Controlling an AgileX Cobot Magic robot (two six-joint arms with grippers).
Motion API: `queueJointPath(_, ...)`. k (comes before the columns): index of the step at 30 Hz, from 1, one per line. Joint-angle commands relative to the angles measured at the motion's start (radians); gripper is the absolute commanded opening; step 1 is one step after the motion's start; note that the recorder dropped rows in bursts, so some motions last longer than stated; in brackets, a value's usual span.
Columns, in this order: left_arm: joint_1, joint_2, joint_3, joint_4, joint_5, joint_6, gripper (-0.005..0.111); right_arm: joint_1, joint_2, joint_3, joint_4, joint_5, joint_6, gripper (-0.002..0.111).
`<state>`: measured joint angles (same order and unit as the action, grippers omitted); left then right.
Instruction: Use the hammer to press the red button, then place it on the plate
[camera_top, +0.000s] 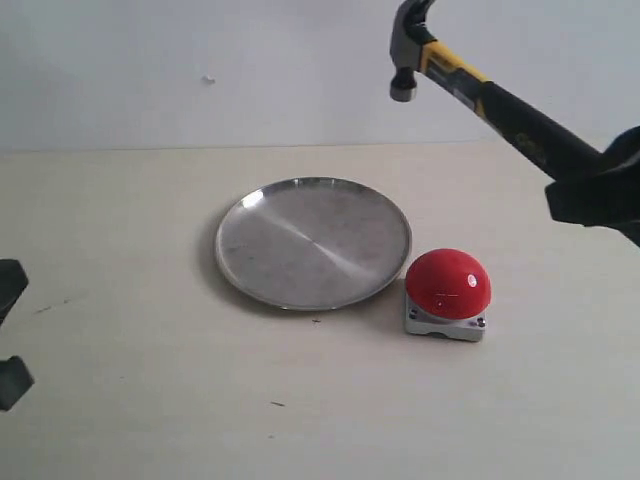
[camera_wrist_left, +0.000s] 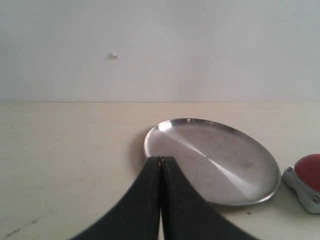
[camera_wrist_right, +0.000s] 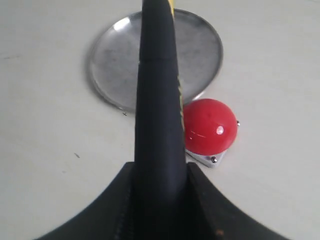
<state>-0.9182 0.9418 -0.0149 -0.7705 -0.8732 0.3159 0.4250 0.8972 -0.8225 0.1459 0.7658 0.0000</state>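
The hammer (camera_top: 470, 85) hangs in the air, its dark head up at the top of the exterior view and its black handle (camera_wrist_right: 156, 100) slanting down to the right. My right gripper (camera_wrist_right: 160, 167) is shut on that handle near its lower end (camera_top: 590, 180). The red button (camera_top: 448, 283) sits on its grey base on the table, below the hammer and apart from it. Just left of it lies the silver plate (camera_top: 313, 243), with nothing on it. My left gripper (camera_wrist_left: 160, 159) is shut and holds nothing, well above the table at the left edge of the exterior view.
A pale tabletop runs to a white wall at the back. Bare table lies in front of the plate and the button (camera_wrist_left: 310, 172). A few small dark specks (camera_top: 277, 404) mark the surface.
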Motion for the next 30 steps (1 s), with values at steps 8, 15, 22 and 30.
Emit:
queueJointPath(8, 0.001, -0.271, 0.015, -0.19, 0.284, 0.31, 0.0, -0.001, -0.337, 0.317, -0.091, -0.165, 0.168, 0.0)
queueJointPath(15, 0.001, -0.419, 0.015, -0.293, 0.402, 0.476, 0.0, -0.001, -0.402, 0.349, -0.048, -0.133, 0.167, 0.0)
queueJointPath(22, 0.001, -0.552, -0.026, -0.487, 0.529, 0.74, 0.0, -0.001, -0.357, 0.367, -0.047, -0.134, 0.184, 0.0)
queueJointPath(30, 0.001, -0.66, -0.045, -0.815, 0.563, 1.114, 0.0, -0.001, -0.242, 0.367, -0.023, -0.171, 0.186, 0.0)
